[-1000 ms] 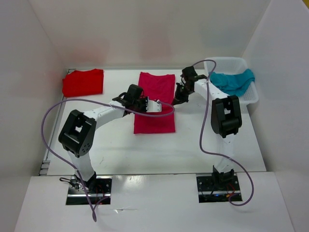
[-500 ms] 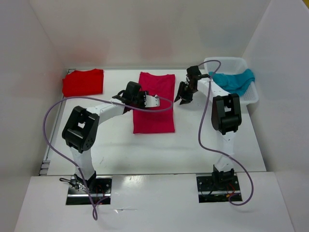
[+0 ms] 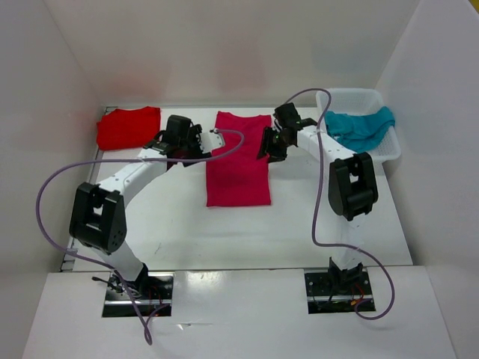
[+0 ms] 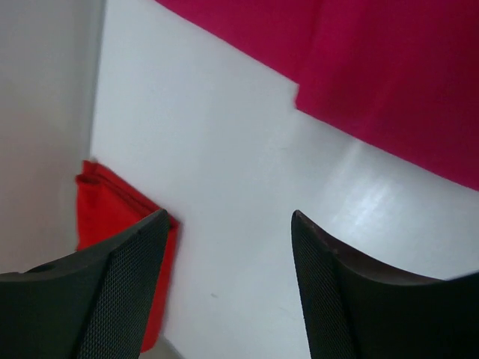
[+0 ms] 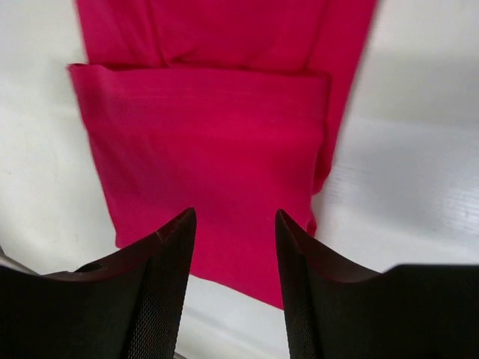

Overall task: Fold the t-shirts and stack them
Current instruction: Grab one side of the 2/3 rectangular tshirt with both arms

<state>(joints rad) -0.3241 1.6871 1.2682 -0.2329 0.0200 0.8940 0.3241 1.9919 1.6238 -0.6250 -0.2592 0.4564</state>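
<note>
Pink shirt: it lies flat in the middle of the table, folded into a long shape. One end points to the back wall and one end points to my bases.
Pink shirt up close: my right wrist camera shows a folded flap on top of it. White table shows on both sides.
Red shirt: it is folded small and sits in the far left corner, well apart from the pink one.
Blue shirt: it is bunched up in the white basket at the far right. It hangs a little over the rim.
Left gripper: it is near the left edge of the pink shirt, at the far end. My jaws are spread wide and nothing is between them.
Left wrist camera: my left gripper is over bare table. The red shirt is on one side and the pink shirt is on the other.
Right gripper: it is by the right edge of the pink shirt, about halfway along it. My jaws are apart and they pinch nothing.
Right wrist camera: my right gripper looks down on the pink cloth, and I see cloth in the gap.
Touching: my fingertips do not touch the shirt or the table.
</note>
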